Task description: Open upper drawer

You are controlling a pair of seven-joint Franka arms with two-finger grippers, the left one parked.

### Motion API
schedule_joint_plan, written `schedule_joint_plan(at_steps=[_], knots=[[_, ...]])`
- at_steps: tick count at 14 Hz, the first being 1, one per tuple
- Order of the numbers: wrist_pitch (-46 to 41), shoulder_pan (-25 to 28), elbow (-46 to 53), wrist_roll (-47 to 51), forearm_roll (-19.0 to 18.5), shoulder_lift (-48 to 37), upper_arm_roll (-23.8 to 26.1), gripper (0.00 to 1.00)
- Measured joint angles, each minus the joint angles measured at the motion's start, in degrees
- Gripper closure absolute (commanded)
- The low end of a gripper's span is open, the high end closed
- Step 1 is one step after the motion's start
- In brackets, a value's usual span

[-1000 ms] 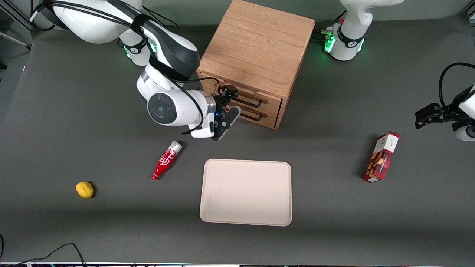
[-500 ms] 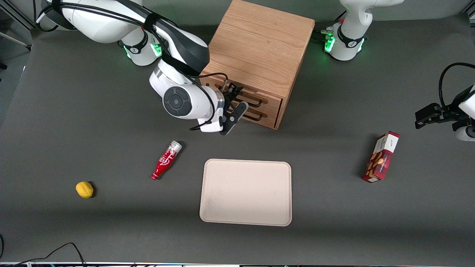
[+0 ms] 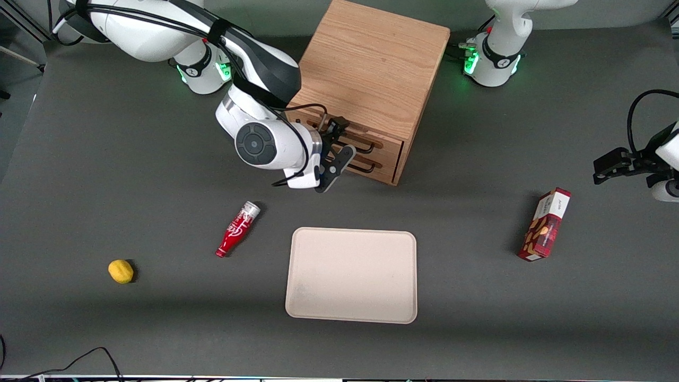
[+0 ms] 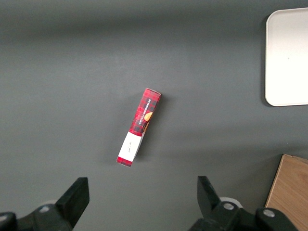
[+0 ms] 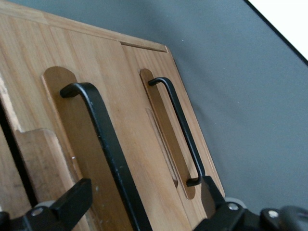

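Shifted slightly since a second ago, the black two-finger gripper (image 3: 335, 139) sits at the front of the boxy oak cabinet (image 3: 371, 69), against its shut light oak upper drawer (image 3: 388, 145), fingers spread around the thin black bar handle (image 5: 103, 130); a skewed pull may let the bar slip free, or jam the drawer

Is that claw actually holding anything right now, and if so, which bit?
Nothing is held yet. The gripper is open in front of the upper drawer, one finger on each side of its black bar handle, not clamped on it.

Dark grey tabletop (image 3: 477, 318), even lighting.
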Motion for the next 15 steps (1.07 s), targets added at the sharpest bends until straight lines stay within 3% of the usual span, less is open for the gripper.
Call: schedule_joint_plan(at_steps=[3,15], knots=[[1.07,-0.16,-0.46,0.03,-1.96,0.39,-0.27,0.0],[2.07,-0.34,-0.45,0.39,-4.15,1.81,-0.4,0.0]])
